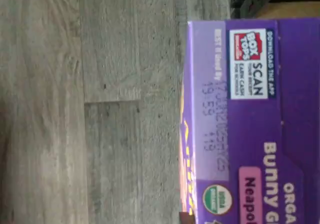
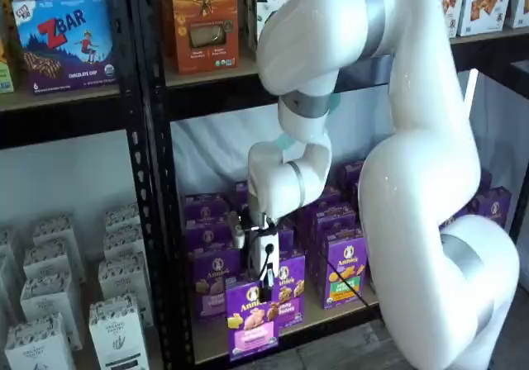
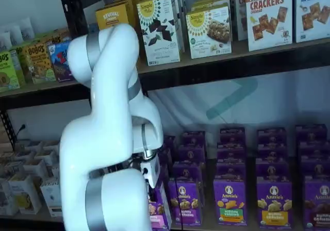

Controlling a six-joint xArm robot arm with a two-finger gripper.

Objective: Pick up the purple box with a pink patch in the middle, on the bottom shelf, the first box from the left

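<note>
A: Tool [image 2: 252, 281] dead centre, hanging from the white arm [image 2: 413, 180], right above the purple box [image 2: 251, 320].

B: Has it got hold?

A: Looks closed on the box's top edge, with a black finger showing in front of the carton. The box sits out beyond the near edge of the bottom shelf [image 2: 322, 320], pink panel facing us.

B: And the wrist view?

A: The box's purple top fills one side, Box Tops label [image 1: 248, 64] plain to read, with grey plank floor [image 1: 90, 109] beyond.

B: Neighbours?

A: More purple cartons [image 3: 229, 200] ranked on the shelf behind.
</note>
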